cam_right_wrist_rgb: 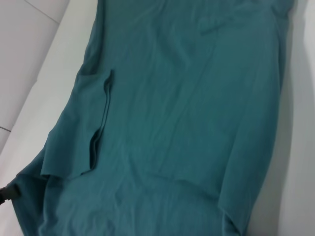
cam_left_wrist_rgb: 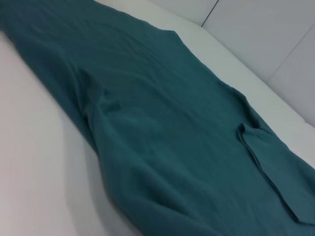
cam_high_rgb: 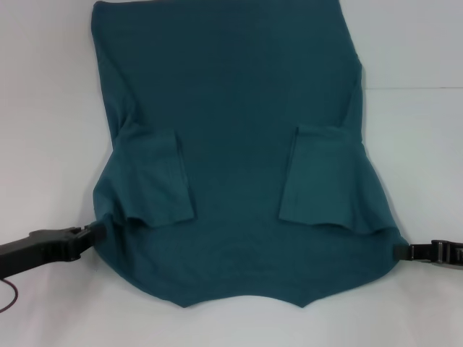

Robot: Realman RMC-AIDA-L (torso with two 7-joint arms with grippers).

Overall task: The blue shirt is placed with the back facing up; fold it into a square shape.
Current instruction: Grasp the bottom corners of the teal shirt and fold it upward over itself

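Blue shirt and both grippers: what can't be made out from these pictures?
- Blue shirt: its far end is cut off by the head view's top edge.
- Left gripper: its fingertips disappear at the shirt's edge in the head view; the left wrist view shows only fabric and white table.
- Right gripper: the same at the opposite edge, its arm cut off by the frame.
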